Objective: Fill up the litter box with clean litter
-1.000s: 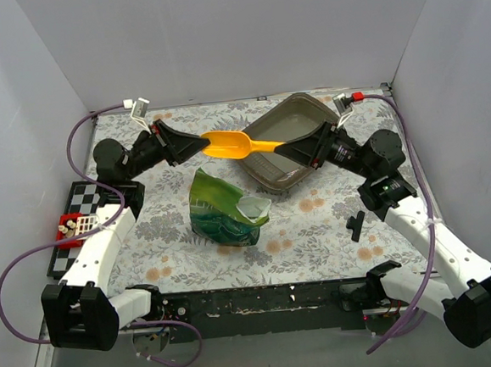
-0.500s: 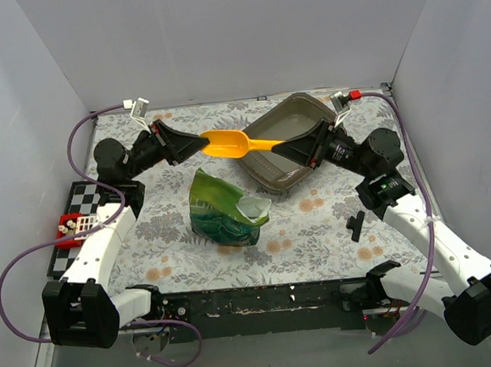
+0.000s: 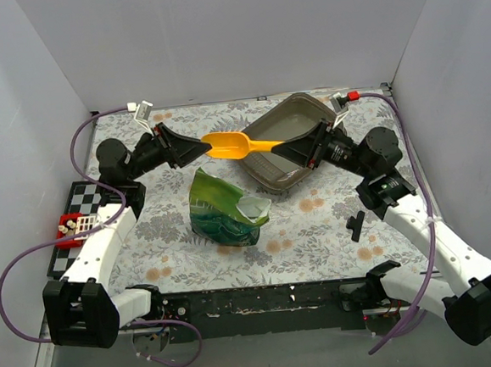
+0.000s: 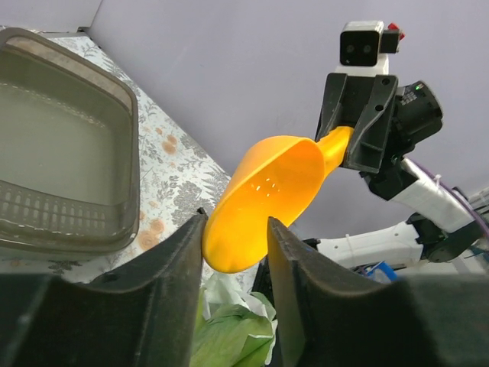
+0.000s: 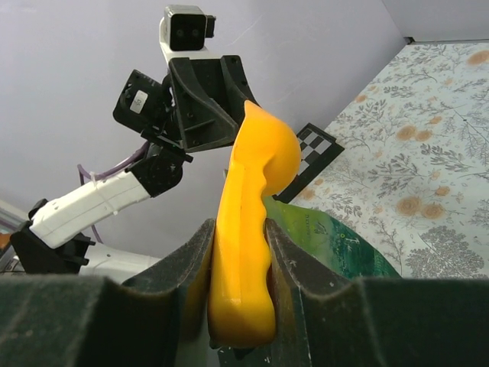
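Top external view puts our left claw (image 3: 198, 145) just left of the table's centre, reaching towards the middle. Its fingers (image 4: 164, 290) are opening on either side of the wide mouth of a yellow-orange scoop (image 3: 230, 144), so we read it as letting go of the scoop. The scoop hangs level in the air between the two claws, bowl towards the left one and handle towards the right one. Below the scoop, nearer our bases than either claw, a crumpled green bag (image 3: 222, 207) lies on the flowered cloth with its torn top open. Our right claw (image 3: 281, 148) is pinched tight on the scoop's handle, one finger (image 5: 191, 267) on each side. The litter box (image 3: 292, 124) sits under and behind the right claw, turned at an angle, to the right of the left claw. Its floor looks pale and flat; we cannot tell whether that is litter.
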Robot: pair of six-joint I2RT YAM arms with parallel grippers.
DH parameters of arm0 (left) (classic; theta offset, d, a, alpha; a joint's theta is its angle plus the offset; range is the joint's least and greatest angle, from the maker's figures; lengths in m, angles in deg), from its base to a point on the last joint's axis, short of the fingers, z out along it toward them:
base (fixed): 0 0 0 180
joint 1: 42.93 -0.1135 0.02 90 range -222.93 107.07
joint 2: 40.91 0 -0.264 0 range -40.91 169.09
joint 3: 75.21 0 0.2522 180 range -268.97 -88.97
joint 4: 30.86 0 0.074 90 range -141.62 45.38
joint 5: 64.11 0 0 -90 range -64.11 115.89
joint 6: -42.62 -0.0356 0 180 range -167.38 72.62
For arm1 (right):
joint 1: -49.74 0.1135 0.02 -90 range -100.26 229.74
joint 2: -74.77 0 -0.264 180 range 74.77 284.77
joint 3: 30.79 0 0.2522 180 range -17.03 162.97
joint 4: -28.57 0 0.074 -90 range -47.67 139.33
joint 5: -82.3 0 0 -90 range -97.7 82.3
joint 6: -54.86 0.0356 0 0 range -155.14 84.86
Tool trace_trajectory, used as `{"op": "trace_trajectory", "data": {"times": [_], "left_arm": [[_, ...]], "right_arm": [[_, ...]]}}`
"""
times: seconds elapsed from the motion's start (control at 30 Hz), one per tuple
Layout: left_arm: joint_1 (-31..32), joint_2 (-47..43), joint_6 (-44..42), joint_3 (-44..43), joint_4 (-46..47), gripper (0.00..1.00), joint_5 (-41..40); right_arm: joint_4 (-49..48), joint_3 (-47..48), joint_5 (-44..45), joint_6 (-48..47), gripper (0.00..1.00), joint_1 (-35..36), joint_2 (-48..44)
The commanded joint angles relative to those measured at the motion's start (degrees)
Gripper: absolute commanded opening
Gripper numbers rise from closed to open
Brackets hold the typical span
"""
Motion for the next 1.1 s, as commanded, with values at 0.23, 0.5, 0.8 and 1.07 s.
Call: {"op": "trace_trajectory", "data": {"times": [0.23, 0.5, 0.8, 1.07], "left_arm": [[0.0, -4.4, -9.0, -6.4, -12.6, 0.52, 3.5], [0.1, -9.9, -28.0, -7.7, -29.1, 0.55, 3.4], [0.4, -9.3, -47.7, -12.6, -39.9, 0.60, 7.8], [2.2, -3.5, -58.0, -20.8, -50.1, 0.64, 11.0]], "right_arm": [[23.3, 13.7, 5.8, -14.6, 0.01, 0.0, -8.4], [44.0, 21.6, 8.4, -21.7, 0.01, 0.0, -13.3], [55.0, 23.7, 6.1, -26.2, 0.01, 0.0, -15.8], [58.9, 25.3, 4.9, -28.6, 0.01, 0.0, -17.6]]}}
